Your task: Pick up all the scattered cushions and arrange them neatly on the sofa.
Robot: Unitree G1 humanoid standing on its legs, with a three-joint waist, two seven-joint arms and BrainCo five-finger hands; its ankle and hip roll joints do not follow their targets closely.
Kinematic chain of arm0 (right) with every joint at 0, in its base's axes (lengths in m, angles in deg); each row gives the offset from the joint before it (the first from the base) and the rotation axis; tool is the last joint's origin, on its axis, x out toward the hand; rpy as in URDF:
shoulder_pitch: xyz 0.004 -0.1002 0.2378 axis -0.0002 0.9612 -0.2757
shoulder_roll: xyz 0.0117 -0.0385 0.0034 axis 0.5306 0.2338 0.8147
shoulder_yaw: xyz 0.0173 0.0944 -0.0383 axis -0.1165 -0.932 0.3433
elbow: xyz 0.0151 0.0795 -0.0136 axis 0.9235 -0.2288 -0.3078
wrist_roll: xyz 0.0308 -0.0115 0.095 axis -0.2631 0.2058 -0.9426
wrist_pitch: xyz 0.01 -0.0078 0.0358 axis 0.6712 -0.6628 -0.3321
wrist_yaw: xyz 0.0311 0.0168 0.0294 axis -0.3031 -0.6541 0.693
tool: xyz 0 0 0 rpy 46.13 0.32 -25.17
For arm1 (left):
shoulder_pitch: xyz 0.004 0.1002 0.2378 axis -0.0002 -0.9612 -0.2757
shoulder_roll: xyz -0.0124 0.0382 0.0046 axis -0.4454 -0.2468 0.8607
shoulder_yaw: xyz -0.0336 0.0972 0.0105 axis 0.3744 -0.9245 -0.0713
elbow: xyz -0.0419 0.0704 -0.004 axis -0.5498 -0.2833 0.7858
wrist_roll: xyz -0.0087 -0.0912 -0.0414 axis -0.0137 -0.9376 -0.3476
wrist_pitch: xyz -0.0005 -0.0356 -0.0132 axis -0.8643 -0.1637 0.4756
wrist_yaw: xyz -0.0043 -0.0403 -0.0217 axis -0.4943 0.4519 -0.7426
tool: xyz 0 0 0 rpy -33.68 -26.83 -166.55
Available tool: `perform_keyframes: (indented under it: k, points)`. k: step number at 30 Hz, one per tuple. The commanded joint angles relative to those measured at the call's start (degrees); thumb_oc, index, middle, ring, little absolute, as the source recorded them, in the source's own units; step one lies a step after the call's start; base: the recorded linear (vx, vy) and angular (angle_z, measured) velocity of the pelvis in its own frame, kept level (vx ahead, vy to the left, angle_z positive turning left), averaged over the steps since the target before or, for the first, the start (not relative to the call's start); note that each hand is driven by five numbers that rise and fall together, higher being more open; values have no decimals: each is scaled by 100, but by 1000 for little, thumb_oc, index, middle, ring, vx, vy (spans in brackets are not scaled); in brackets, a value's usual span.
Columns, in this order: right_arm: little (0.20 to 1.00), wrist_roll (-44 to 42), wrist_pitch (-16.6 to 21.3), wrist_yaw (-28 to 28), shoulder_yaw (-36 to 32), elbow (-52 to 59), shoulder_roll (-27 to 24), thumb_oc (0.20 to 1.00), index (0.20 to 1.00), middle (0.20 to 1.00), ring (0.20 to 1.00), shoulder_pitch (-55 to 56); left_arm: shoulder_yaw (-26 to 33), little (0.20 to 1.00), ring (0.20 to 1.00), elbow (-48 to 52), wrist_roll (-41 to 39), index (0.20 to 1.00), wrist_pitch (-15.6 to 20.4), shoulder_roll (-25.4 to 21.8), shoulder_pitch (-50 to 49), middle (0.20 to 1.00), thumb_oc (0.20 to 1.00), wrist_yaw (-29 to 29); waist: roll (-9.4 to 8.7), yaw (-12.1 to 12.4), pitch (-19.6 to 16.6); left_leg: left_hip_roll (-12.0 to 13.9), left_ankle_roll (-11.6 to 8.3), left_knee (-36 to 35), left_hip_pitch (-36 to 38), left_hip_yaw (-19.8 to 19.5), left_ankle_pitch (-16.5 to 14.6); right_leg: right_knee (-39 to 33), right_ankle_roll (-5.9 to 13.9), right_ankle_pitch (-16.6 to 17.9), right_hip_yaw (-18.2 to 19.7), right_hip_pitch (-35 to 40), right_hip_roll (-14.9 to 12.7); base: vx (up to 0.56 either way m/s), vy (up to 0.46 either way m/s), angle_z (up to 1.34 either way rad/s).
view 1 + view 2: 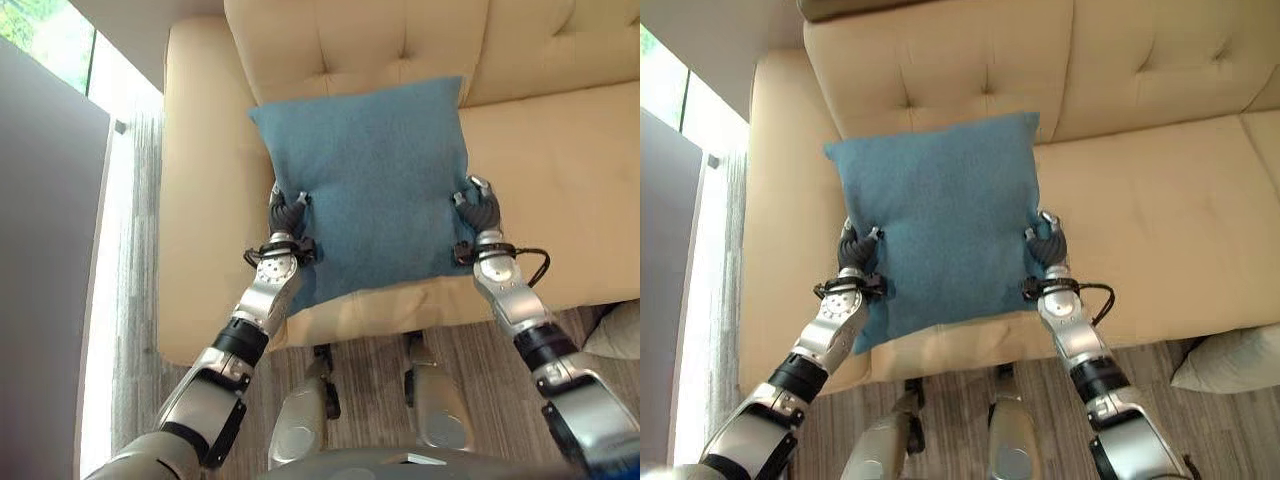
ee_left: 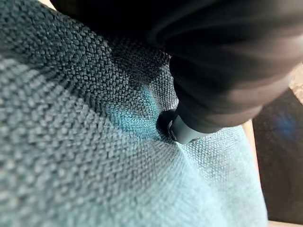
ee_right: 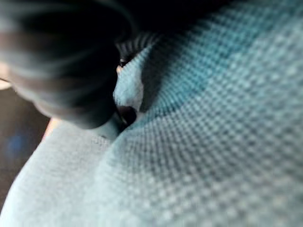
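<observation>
Blue cushion (image 1: 365,180): a square cushion of coarse blue weave, held between both hands over the sofa seat. Its far edge leans against the tufted backrest, and its near edge stops short of the front lip of the seat.

Left hand (image 1: 287,214): at the cushion's left edge, low on that side. The fingers curl into the fabric and pinch it, so the cloth puckers around them. In the left wrist view a dark fingertip (image 2: 222,90) presses into the blue weave and dents it.

Right hand (image 1: 479,209): at the cushion's right edge, about level with the left hand. The fingers are clenched on the fabric. In the right wrist view a fold of blue cloth bunches up beside the dark fingertip (image 3: 71,80).

Sofa (image 1: 560,190): cream, with a buttoned backrest and a wide left armrest. The seat runs on bare to the right of the cushion.

Second cushion (image 1: 1235,360): a pale cushion on the floor at the near right, just off the sofa's front edge and well apart from the blue one.

Floor (image 1: 140,330): grey wood-grain planks, showing in front of the sofa and along its left side.

Window (image 1: 55,40): at the far left, bright with daylight, beyond the sofa's left armrest.
</observation>
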Motion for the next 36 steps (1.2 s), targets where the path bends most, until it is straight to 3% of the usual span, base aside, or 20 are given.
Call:
perform_keyframes:
  k: [1, 4, 7, 14, 22, 27, 28, 29, 30, 31, 32, 36]
  points:
    - [200, 380, 456, -296, 256, 330, 197, 200, 200, 200, 200, -971, -455, 200, 200, -17, 435, 200, 655, 23, 1008, 200, 200, -57, -223, 95, -213, -307, 85, 783, -327, -441, -822, 1259, 52, -1073, -39, -446, 14, -67, 14, 3]
    - [200, 384, 468, -418, 266, 137, 183, 200, 200, 200, 200, -1277, -417, 200, 200, -119, 432, 200, 698, -8, 1246, 200, 200, -138, -217, 112, -196, -339, 85, 842, -506, -461, -805, 1311, 50, -1064, -10, -607, 10, -28, -12, 0]
    - [200, 589, 550, -943, 306, -199, 151, 200, 200, 200, 200, -2228, -415, 200, 200, -414, 516, 200, 837, -89, 2190, 200, 200, -511, -226, 125, -145, -367, 56, 891, -922, -523, -737, 1369, 72, -1028, 10, -1039, -2, -27, -20, -1]
    - [200, 1991, 368, -2212, 712, -549, -36, 200, 200, 200, 200, -3299, -582, 200, 200, -841, 1675, 200, 818, -268, 3549, 200, 200, -1585, -156, 116, -175, -373, -23, 360, -977, -585, -475, 1237, 117, -993, 5, -1259, 36, 5, -2, 1]
    - [200, 1866, 52, -2660, 1174, -1349, -167, 200, 200, 200, 200, -4762, -966, 200, 200, -1842, 1595, 200, 681, -319, 5032, 200, 200, -1705, -102, 155, -160, -360, -145, -16, -1199, -632, -218, 1025, 191, -847, -131, -1487, 67, 11, -32, 5]
    - [200, 1528, -57, -2609, 1571, -1997, -348, 200, 200, 200, 200, -5486, -1175, 200, 200, -2353, 1373, 200, 676, -434, 5720, 200, 200, -1509, -116, 182, -228, -384, -227, -16, -1580, -673, -149, 799, 246, -660, -202, -1723, 92, 16, -40, 9]
    - [200, 1232, -56, -2382, 1829, -2330, -428, 200, 200, 200, 200, -5774, -1311, 432, 432, -2709, 1043, 432, 686, -478, 6076, 432, 432, -1193, -142, 201, -265, -396, -251, -16, -1759, -686, -116, 644, 291, -531, -231, -1829, 102, 13, -28, 4]
    - [200, 1072, -62, -2239, 1974, -2502, -476, 200, 200, 200, 200, -5910, -1393, 1000, 1000, -2892, 839, 1000, 684, -485, 6226, 1000, 1000, -1022, -159, 210, -281, -403, -265, -16, -1842, -692, -95, 563, 305, -467, -244, -1879, 112, 12, -49, 2]
    - [200, 868, -100, -2005, 2136, -2635, -506, 200, 200, 200, 200, -6063, -1485, 1000, 1000, -3020, 642, 1000, 671, -532, 6416, 1000, 1000, -868, -203, 213, -303, -413, -279, -16, -1949, -694, -83, 458, 334, -395, -249, -1926, 131, 9, -33, 2]
    - [558, 658, -73, -1870, 2218, -2746, -513, 558, 558, 558, 558, -6162, -1549, 1000, 1000, -3163, 468, 1000, 676, -549, 6568, 1000, 1000, -725, -211, 216, -328, -416, -294, -16, -2054, -686, -56, 372, 349, -328, -251, -1997, 140, 10, -33, 5]
    - [1000, 474, -103, -1732, 2340, -2874, -590, 1000, 1000, 1000, 1000, -6281, -1622, 1000, 1000, -3292, 301, 1000, 643, -584, 6697, 1000, 1000, -602, -228, 227, -356, -413, -307, -16, -2166, -682, -33, 288, 377, -258, -262, -2073, 146, 14, -24, 4]
    - [1000, -405, -68, -1046, 2641, -3144, -719, 1000, 1000, 1000, 1000, -6389, -1837, 1000, 1000, -3538, -140, 1000, 563, -768, 6965, 1000, 1000, -182, -262, 251, -461, -431, -324, -16, -2548, -687, 77, 126, 412, -103, -216, -2379, 194, 0, 0, 0]
